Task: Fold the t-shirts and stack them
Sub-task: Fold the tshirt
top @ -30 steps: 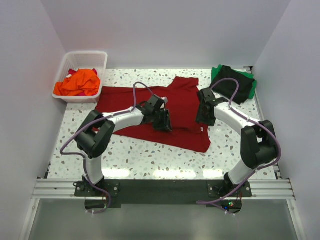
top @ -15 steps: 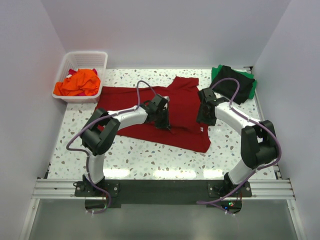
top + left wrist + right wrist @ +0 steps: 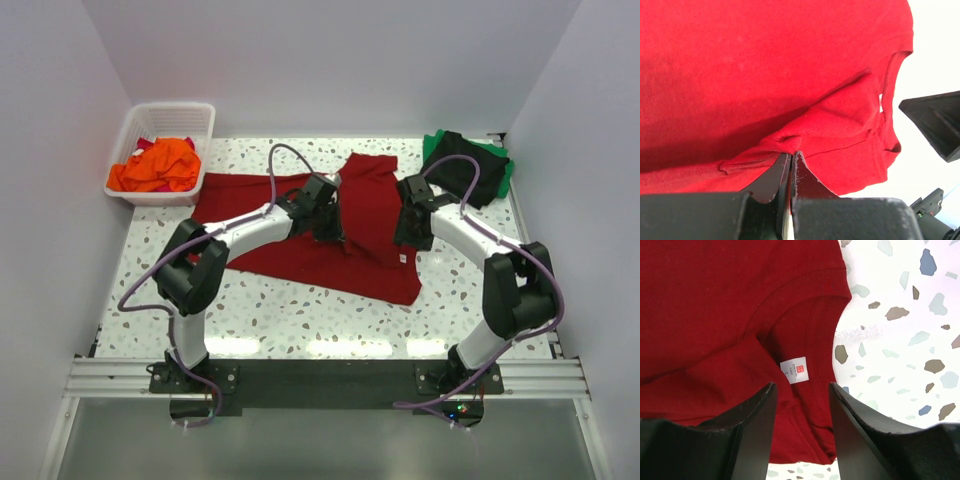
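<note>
Your dark red t-shirt (image 3: 365,210) lies spread flat on the speckled table (image 3: 300,320), in the middle of the workspace. Its long axis runs across the table from left to right, slanting a little toward you at the right end. The collar (image 3: 822,340) points right and toward the near edge, and one sleeve (image 3: 372,165) points toward the back wall.

Your left gripper (image 3: 330,232) sits on the middle of the shirt. In its wrist view the left gripper (image 3: 791,160) has its jaws pressed together, pinching a raised fold of the red cloth.

Your right gripper (image 3: 410,235) is at the shirt's right edge. From its wrist view the right gripper (image 3: 801,386) has its jaws apart with nothing held. The collar and its white label (image 3: 798,370) lie directly between and beyond the fingers.

An orange t-shirt (image 3: 160,165) fills a white basket (image 3: 170,112) at back left. A black t-shirt (image 3: 462,168) rests on a green t-shirt (image 3: 506,175) at back right.
</note>
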`<state>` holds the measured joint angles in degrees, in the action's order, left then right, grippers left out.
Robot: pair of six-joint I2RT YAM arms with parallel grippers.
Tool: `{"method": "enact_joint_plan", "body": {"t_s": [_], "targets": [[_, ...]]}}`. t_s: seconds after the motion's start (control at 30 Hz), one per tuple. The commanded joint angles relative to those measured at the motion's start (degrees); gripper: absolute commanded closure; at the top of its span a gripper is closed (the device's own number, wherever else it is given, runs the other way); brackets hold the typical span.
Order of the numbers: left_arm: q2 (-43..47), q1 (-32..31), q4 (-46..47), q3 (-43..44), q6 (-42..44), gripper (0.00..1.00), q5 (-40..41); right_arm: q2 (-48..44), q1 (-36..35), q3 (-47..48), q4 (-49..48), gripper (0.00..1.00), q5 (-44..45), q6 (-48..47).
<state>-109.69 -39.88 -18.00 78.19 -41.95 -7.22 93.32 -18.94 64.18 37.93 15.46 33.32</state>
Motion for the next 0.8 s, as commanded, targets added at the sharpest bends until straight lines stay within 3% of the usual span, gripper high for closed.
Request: {"method": "enact_joint_plan", "body": {"t_s": [0.0, 0.17, 0.23, 0.27, 0.47, 0.6, 0.77], "targets": [[1.6, -0.2, 2.4, 3.0, 2.2, 1.00, 1.4, -3.0, 0.2, 1.5, 1.0, 0.51, 0.1, -1.4], [-2.5, -0.1, -0.2, 7.0, 3.3, 1.00, 4.0, -3.5, 0.2, 0.8, 0.3, 0.51, -4.4, -3.9], [-3.9, 0.0, -3.5, 8.8, 2.9, 0.90, 6.7, -3.8, 0.1, 0.7, 0.6, 0.51, -6.4, -4.3], [-4.1, -0.1, -4.5, 9.3, 2.5, 0.81, 9.2, -4.1, 0.2, 0.3, 0.6, 0.51, -7.3, -5.3], [-5.2, -0.1, -8.9, 10.5, 1.1, 0.59, 14.4, -3.7, 0.1, -1.4, -0.1, 0.51, -10.6, -7.4], [-4.8, -0.1, -9.5, 10.4, 0.8, 0.57, 14.6, -2.8, 0.1, -2.9, -1.0, 0.53, -12.1, -7.8], [-3.3, -0.1, -7.7, 9.3, 1.1, 0.57, 14.4, -1.8, 0.0, -4.9, -4.0, 0.68, -13.8, -7.9]]}}
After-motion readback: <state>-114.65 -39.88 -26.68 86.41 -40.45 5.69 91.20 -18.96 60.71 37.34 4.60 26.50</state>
